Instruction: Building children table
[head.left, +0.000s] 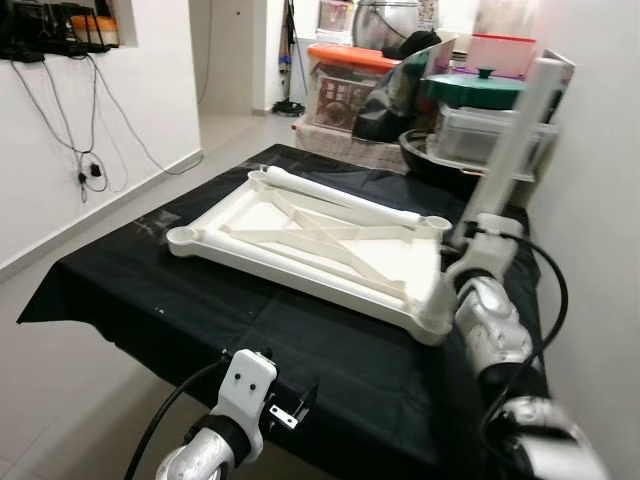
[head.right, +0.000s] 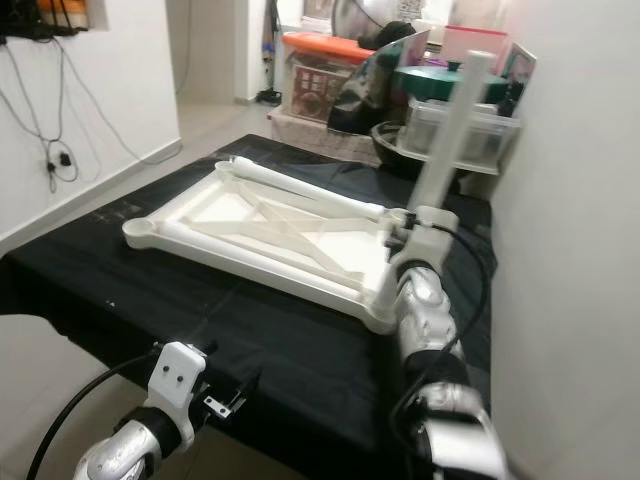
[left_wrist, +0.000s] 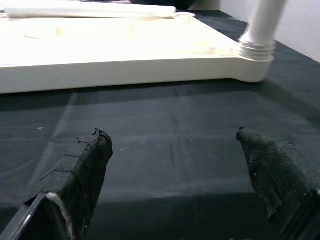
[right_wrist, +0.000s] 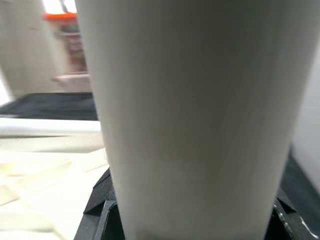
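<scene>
One large black-draped counter (head.left: 130, 290) carries the whole job, and its dark cloth is presumably laid to protect the white plastic parts from scuffing. Upon it the tabletop (head.left: 330, 245) is laid upside down, its cross-braced underside facing up, so that the round corner sockets are exposed for the legs to be fitted from above. Along its far edge a loose leg (head.left: 340, 200) is left lying flat, close by for a later corner, it seems. At the near right corner an upright leg (head.left: 515, 135) is held standing in its socket; in the left wrist view its threaded collar (left_wrist: 257, 50) is seen sitting just at the socket's rim, which suggests it is being screwed or pressed home, though how far it is seated cannot be told. The right gripper (head.right: 425, 225) is placed low on that leg, near the socket, where the leg can be steadied and turned with least wobble; its jaws are clamped around the leg, whose white shaft is seen pressed close in the right wrist view. The left gripper (left_wrist: 175, 170) is held low at the counter's near edge, facing the tabletop, its jaws spread wide apart and gripping nothing, apparently kept ready to brace the tabletop. Behind the counter, storage bins (head.left: 345, 85) and pots are stacked well apart from the work.
</scene>
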